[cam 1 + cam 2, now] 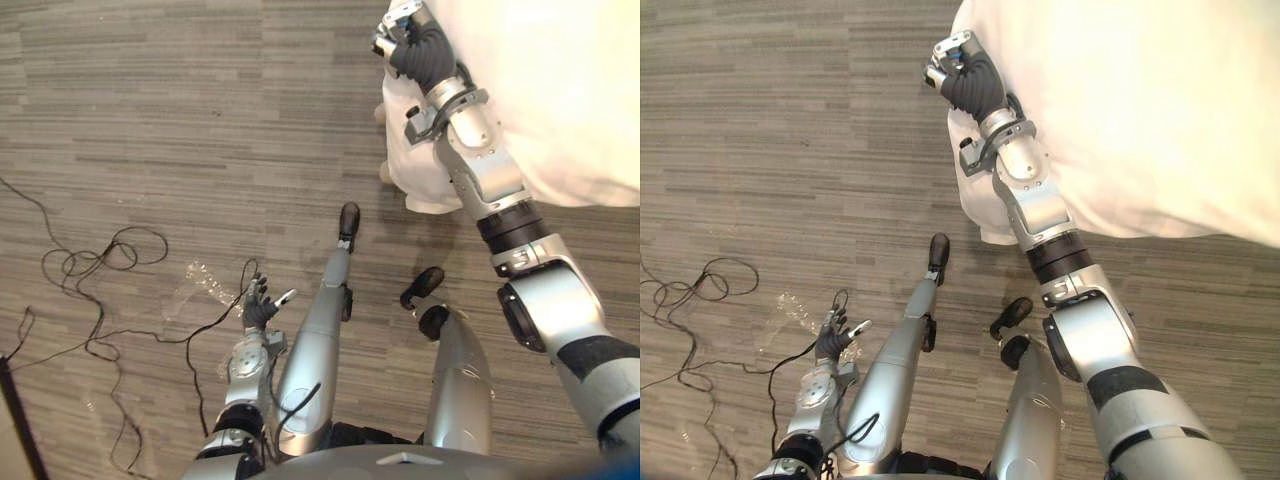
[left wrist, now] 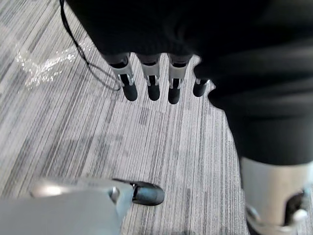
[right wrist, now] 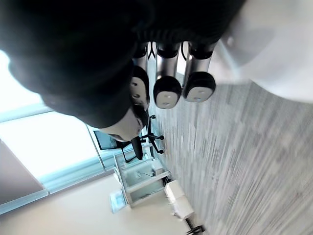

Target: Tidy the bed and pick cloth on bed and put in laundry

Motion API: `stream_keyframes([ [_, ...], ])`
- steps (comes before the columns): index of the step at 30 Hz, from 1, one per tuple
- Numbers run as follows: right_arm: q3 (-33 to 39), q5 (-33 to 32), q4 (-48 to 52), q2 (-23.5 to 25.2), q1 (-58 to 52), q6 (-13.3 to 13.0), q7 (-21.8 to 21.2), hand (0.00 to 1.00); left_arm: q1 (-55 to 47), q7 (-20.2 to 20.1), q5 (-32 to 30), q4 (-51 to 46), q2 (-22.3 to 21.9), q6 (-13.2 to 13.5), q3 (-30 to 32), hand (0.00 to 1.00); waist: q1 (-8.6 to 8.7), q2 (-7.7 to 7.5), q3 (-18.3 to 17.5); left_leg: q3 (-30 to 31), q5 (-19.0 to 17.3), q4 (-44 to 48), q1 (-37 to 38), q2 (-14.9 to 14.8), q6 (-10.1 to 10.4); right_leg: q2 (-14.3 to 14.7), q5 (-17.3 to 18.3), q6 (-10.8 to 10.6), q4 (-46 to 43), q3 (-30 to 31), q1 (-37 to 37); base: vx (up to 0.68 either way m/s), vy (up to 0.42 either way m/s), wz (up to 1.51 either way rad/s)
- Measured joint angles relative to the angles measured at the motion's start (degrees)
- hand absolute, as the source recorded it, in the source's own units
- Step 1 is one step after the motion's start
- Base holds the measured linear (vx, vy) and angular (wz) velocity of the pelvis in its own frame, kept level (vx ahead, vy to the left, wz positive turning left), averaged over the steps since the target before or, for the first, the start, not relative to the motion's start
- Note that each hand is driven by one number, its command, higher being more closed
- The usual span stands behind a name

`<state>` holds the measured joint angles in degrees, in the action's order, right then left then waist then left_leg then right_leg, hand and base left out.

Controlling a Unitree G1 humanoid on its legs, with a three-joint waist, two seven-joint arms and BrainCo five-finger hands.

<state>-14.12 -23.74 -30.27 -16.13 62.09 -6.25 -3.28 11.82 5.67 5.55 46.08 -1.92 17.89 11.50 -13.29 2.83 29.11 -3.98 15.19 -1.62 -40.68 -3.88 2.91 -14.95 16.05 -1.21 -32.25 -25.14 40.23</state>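
Grey plank flooring (image 1: pixel 150 120) runs up to the bed, whose white bedding (image 1: pixel 1140 120) droops over the near corner. The robot's right hand (image 1: pixel 965 78) is raised against that corner, fingers curled with no cloth seen inside them. Its left hand (image 1: pixel 256 312) hangs low, fingers slack and empty. No separate garment can be made out. A curled fist may merely shove the cover, bunching it or dragging it floorward.
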Motion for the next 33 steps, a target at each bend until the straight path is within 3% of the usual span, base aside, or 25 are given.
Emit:
stream_keyframes([
  [1,0.1,-0.8,-0.2,0.3,-0.4,0.4,0.0,1.00,1.3,0.4,0.1,-0.3,-0.3,-1.1,0.0,0.00,0.04,0.00,0.0,-0.1,0.1,0.0,-0.3,-0.2,0.1,0.1,0.0,0.0,-0.2,0.1,0.5,-0.07,-0.053,-0.10],
  [3,0.4,-3.7,-0.7,2.0,-3.5,1.7,-0.6,1.00,7.9,1.4,0.8,-2.2,-1.1,-8.5,0.4,0.00,1.12,-0.01,0.0,-0.2,0.5,0.2,-1.4,-0.5,0.3,0.4,-0.2,0.4,-0.7,0.5,1.7,-0.07,-0.044,-0.07],
  [6,2.7,-7.9,-1.5,4.6,-6.6,1.6,-3.4,1.00,12.5,1.7,3.1,-3.1,-1.1,-13.2,0.8,0.00,2.45,-0.06,0.0,-0.7,0.5,0.7,-1.8,-0.6,0.3,0.6,-0.8,0.5,-0.5,1.0,2.1,-0.04,-0.011,-0.11],
  [7,4.0,-9.7,-3.2,6.7,-9.2,1.2,-6.8,1.00,14.3,1.8,5.3,-3.6,-1.1,-15.3,2.4,0.00,3.75,-0.19,-0.1,-1.7,0.5,0.8,-1.7,-0.7,0.3,0.8,-1.5,0.5,0.0,1.8,2.3,-0.02,0.005,-0.22],
  [10,8.6,-9.9,-8.1,9.0,-15.0,-0.7,-12.1,1.00,15.0,1.7,8.0,-3.0,-0.4,-17.3,3.0,0.00,4.99,-0.22,-0.1,-4.0,0.4,0.7,-0.7,-0.6,0.1,0.9,-2.6,-0.1,0.8,3.9,2.4,0.00,0.023,-0.28],
  [11,10.0,-10.2,-9.1,8.9,-17.1,-2.2,-13.8,1.00,15.2,1.7,9.0,-2.3,0.0,-17.6,3.2,0.00,5.30,-0.23,-0.1,-4.6,0.3,0.6,-0.3,-0.6,0.0,0.9,-2.9,-0.2,0.9,4.4,2.2,0.01,0.027,-0.33],
  [12,13.1,-11.3,-11.3,8.9,-19.2,-3.3,-14.5,1.00,15.2,1.6,9.7,-1.3,1.0,-17.7,4.1,0.00,6.66,-0.28,-0.1,-5.3,0.2,0.6,0.4,-0.6,-0.2,0.9,-3.4,-0.2,1.3,5.0,1.8,0.00,0.024,-0.24],
  [15,20.8,-15.1,-15.4,6.0,-24.4,-6.0,-14.7,1.00,15.5,0.4,10.9,0.6,3.0,-17.6,4.4,0.00,8.13,-0.34,-0.1,-7.9,-0.1,-1.0,3.6,-0.6,-0.1,1.3,-4.4,-0.5,2.0,7.2,0.5,-0.01,0.025,-0.36],
  [18,24.6,-18.0,-15.6,3.4,-28.3,-7.5,-15.9,1.00,15.6,-1.1,11.3,1.5,5.2,-17.6,4.2,0.00,9.87,-0.91,-0.4,-10.5,0.0,-3.6,8.5,-1.2,-0.3,2.8,-5.8,-0.6,4.4,9.4,-2.5,0.01,0.027,-0.48],
  [21,29.8,-21.1,-14.2,2.4,-32.2,-8.0,-18.1,1.00,16.4,-3.0,11.2,2.1,5.8,-17.7,3.9,0.00,10.86,-1.43,-1.1,-12.1,-0.8,-3.9,12.7,-1.8,-0.5,3.8,-6.3,-0.8,6.6,10.4,-6.6,0.03,0.004,-0.32],
  [25,36.5,-24.3,-10.8,2.2,-36.8,-8.0,-20.0,1.00,15.8,-4.8,11.0,3.7,7.1,-18.2,3.7,0.00,10.94,-2.34,-3.6,-13.5,-1.6,-3.9,16.0,-2.3,-0.6,4.7,-6.8,-1.0,9.2,11.4,-10.3,0.10,-0.030,-0.23],
  [28,41.5,-28.0,-1.1,1.4,-40.5,-10.0,-21.4,1.00,13.7,-7.2,10.6,3.6,9.5,-18.4,3.2,0.00,11.47,-2.40,-5.5,-14.6,-2.4,-4.0,18.9,-2.3,-0.2,4.8,-6.9,-1.2,11.1,11.6,-13.8,0.11,-0.028,-0.07],
  [33,40.2,-29.6,22.3,1.0,-41.6,-14.0,-21.4,1.00,9.3,-8.6,10.6,2.4,11.5,-18.9,1.2,0.00,12.10,-2.32,-8.9,-15.5,-3.6,-4.0,19.8,-2.2,-0.1,4.9,-6.9,-1.4,12.4,11.9,-14.9,0.08,-0.020,-0.05],
])
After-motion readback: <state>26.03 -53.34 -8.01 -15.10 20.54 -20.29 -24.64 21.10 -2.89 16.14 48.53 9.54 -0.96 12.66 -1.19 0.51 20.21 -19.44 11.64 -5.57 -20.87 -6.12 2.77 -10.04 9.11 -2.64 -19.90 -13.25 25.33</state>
